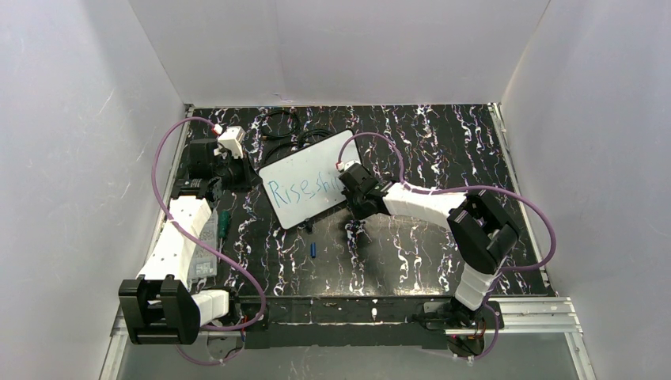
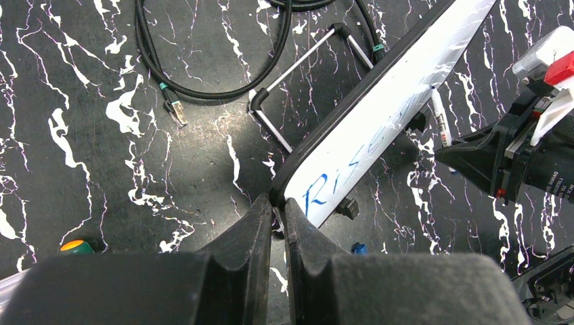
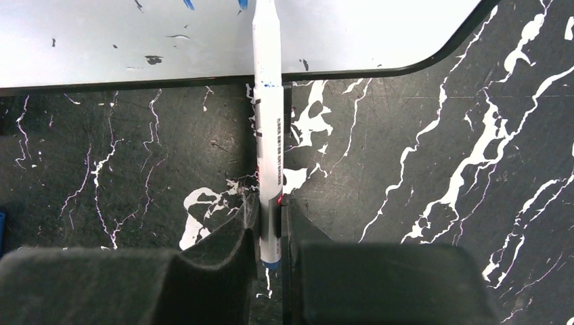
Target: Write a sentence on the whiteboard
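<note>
The whiteboard (image 1: 312,170) lies tilted at the back middle of the black marbled table, raised on a wire stand (image 2: 298,68). The sentence (image 1: 305,188) in blue reads "Rise shi" before the right arm hides it; its start (image 2: 338,177) also shows in the left wrist view. My left gripper (image 2: 277,206) is shut on the whiteboard's (image 2: 399,95) dark left edge. My right gripper (image 3: 271,210) is shut on a white marker (image 3: 267,101), whose tip reaches onto the board (image 3: 135,40) at the end of the lettering. From above, that gripper (image 1: 342,190) hides part of the board's right half.
A blue marker cap (image 1: 314,249) lies on the table in front of the board. Black cables (image 1: 285,131) coil behind the board. A green-tipped object (image 1: 224,224) rests beside the left arm. White walls enclose the table on three sides.
</note>
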`<act>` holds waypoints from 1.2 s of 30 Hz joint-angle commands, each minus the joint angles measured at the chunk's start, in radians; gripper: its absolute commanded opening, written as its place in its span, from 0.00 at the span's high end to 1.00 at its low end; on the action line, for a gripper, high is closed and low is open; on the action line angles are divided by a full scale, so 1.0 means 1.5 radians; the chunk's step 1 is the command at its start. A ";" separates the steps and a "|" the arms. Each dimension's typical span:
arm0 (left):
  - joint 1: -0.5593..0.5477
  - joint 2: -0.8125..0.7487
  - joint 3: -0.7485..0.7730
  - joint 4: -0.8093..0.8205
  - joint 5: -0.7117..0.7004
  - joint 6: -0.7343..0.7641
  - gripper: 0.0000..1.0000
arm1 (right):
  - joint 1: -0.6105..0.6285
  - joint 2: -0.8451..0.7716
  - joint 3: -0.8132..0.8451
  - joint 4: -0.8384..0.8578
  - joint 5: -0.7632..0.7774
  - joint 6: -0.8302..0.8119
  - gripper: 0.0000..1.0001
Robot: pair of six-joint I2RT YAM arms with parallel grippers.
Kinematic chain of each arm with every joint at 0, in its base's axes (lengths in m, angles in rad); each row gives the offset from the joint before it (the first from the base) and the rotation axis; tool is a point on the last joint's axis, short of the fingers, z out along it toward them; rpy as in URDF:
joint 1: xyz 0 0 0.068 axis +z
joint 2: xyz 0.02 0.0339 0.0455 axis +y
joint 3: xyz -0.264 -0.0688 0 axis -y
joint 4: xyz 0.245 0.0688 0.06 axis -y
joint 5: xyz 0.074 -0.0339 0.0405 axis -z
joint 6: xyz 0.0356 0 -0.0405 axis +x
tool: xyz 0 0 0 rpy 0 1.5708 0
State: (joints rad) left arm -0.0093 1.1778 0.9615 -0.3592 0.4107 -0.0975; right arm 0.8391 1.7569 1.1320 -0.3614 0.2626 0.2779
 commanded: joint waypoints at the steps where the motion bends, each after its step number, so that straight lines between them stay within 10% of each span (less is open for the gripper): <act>1: 0.002 -0.026 -0.001 0.003 -0.001 0.007 1.00 | -0.002 0.005 0.007 -0.006 0.026 0.009 0.99; 36: 0.002 -0.029 -0.001 0.002 -0.004 0.009 1.00 | -0.067 -0.041 0.038 -0.020 0.035 -0.044 0.99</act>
State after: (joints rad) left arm -0.0097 1.1759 0.9615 -0.3595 0.4103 -0.0971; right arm 0.7452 1.6901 1.1393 -0.3969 0.3183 0.2306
